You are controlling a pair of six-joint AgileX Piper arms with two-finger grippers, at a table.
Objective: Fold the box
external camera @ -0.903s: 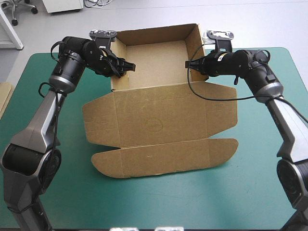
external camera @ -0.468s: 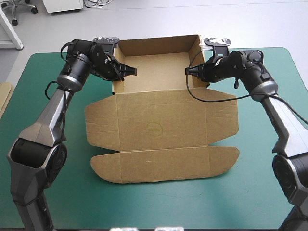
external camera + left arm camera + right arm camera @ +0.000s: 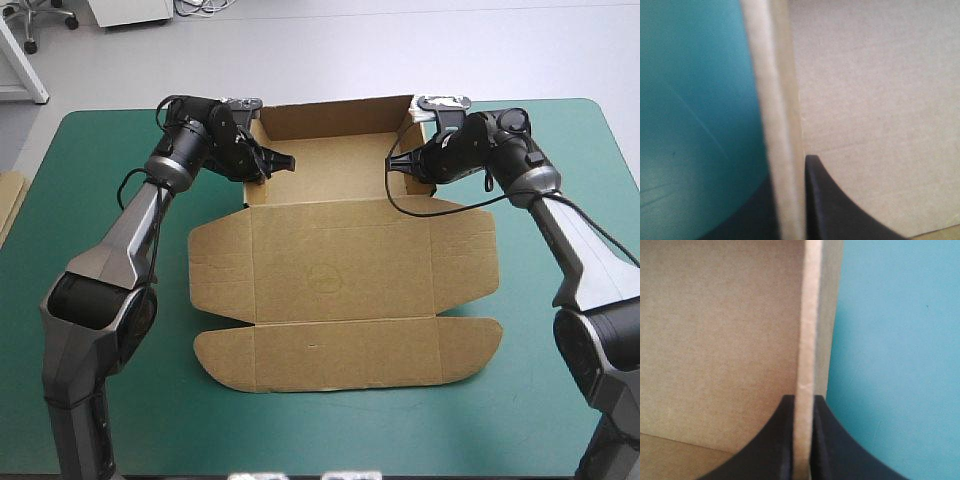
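Here, the left hand (image 3: 272, 160) and right hand (image 3: 397, 163) each pinch a side wall of the box (image 3: 340, 260), an open tray toward the tabletop's (image 3: 120, 400) far edge, lid flat; an uneven pull could slip a wall free or skew the tray.

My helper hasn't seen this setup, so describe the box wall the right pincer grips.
Above the teal-green table hangs a brown box, its open tray at the far side, lid flat toward the robot. The wall is the tray's upright right side, the only one pinched by the right pincer.
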